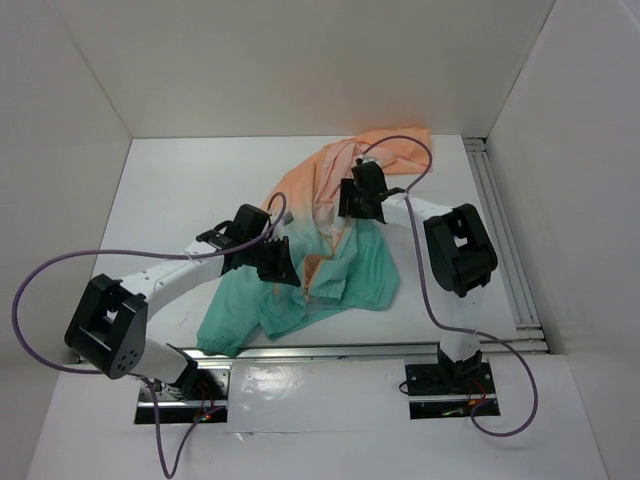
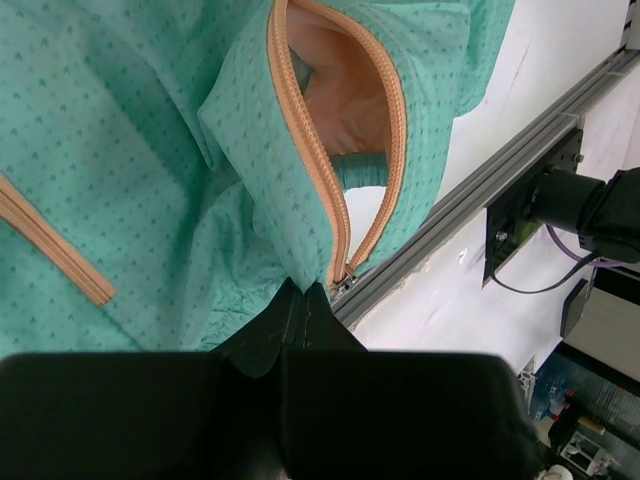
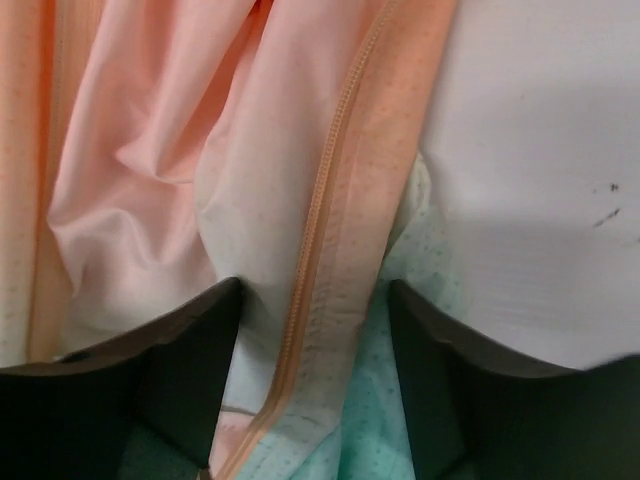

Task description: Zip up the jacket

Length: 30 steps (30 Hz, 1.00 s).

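The jacket (image 1: 340,230) lies crumpled mid-table, peach at the far end and teal toward me. My left gripper (image 1: 283,268) is shut on its teal bottom hem (image 2: 290,262), just beside the zipper slider (image 2: 343,284). Above the slider the orange front zipper (image 2: 300,130) gapes in a loop, with peach lining showing inside. An orange pocket zip (image 2: 50,250) runs at the left. My right gripper (image 1: 358,208) hovers low over the peach part. It is open (image 3: 312,330), its fingers (image 3: 190,350) straddling one loose zipper edge (image 3: 325,220) without pinching it.
A metal rail (image 1: 400,350) runs along the near table edge, just beyond the jacket's hem (image 2: 480,190). A second rail (image 1: 500,230) lines the right side. White walls enclose the table. Purple cables (image 1: 420,160) loop from both arms.
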{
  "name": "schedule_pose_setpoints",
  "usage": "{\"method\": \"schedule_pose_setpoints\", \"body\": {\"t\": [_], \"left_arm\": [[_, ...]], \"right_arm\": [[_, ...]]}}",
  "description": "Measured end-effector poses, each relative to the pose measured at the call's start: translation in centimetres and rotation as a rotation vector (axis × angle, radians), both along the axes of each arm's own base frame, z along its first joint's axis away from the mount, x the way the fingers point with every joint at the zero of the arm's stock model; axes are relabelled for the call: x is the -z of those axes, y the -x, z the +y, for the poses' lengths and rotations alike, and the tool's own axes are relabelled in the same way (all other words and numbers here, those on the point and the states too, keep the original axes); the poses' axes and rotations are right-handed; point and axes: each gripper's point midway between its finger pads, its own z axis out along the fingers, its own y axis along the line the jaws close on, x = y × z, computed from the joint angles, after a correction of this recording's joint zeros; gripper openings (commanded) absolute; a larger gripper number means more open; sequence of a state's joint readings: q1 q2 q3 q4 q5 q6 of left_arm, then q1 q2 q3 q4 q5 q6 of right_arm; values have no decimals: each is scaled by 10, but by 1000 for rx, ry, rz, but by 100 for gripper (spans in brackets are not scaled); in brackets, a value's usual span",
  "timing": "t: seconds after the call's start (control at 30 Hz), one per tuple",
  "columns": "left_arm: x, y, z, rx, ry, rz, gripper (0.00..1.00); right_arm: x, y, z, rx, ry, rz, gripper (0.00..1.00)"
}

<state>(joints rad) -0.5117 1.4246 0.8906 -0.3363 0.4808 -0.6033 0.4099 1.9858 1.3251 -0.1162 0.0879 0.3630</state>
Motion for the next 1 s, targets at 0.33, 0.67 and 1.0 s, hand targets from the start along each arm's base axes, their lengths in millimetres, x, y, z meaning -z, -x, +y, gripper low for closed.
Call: {"method": "schedule_pose_setpoints", "body": {"t": [0.33, 0.67, 1.0], "left_arm": [[1, -14, -8, 17, -10, 4, 0], [5, -44, -54, 123, -11, 5, 0], [9, -74, -105, 243, 15, -8, 0]], "right_arm": [[9, 5, -16, 41, -9, 4, 0], [12, 64, -95, 217, -35, 43, 0], [-13, 121, -123, 306, -87, -23, 0]]}}
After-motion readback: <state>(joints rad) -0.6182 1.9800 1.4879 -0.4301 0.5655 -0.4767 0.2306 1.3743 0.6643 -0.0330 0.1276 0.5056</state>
